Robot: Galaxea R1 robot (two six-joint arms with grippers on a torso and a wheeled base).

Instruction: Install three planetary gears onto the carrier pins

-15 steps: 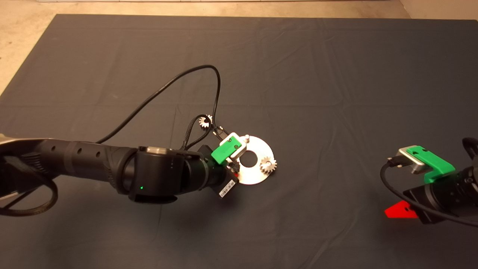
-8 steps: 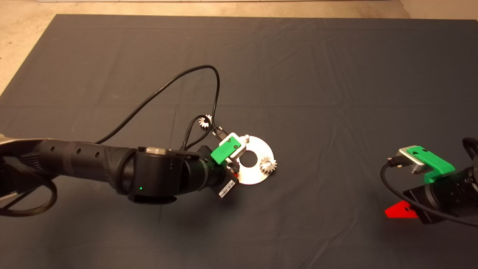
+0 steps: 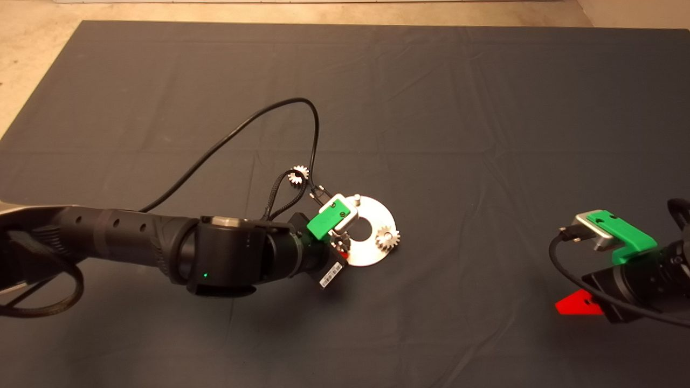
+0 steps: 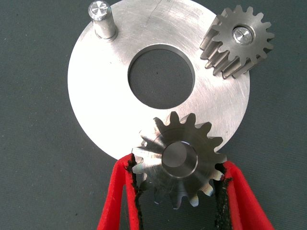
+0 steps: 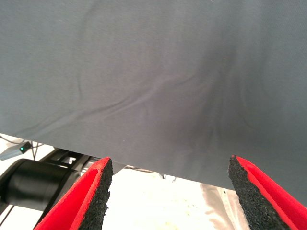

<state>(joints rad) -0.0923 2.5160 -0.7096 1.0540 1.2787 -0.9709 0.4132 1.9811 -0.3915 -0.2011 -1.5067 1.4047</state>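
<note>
- Silvery gear 2 (image 4: 178, 162) sits clamped between my left gripper (image 4: 177, 191) jaws, over the disc (image 4: 96, 103) rim near the mat's (image 3: 485, 108) centre.
- Its bore looks empty, so I judge it not yet seating: line it up over the pin, then press straight down, no tilt.
- 1 gear (image 4: 238, 40) is seated; 1 pin (image 4: 102, 19) is bare; the spare gear (image 3: 297, 174) lies just beside the disc.
- Right gripper (image 5: 168, 191) waits, jaws apart, at the right edge.

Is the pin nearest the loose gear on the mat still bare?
Yes: in the left wrist view that carrier pin stands bare on the disc, no gear on it.
</note>
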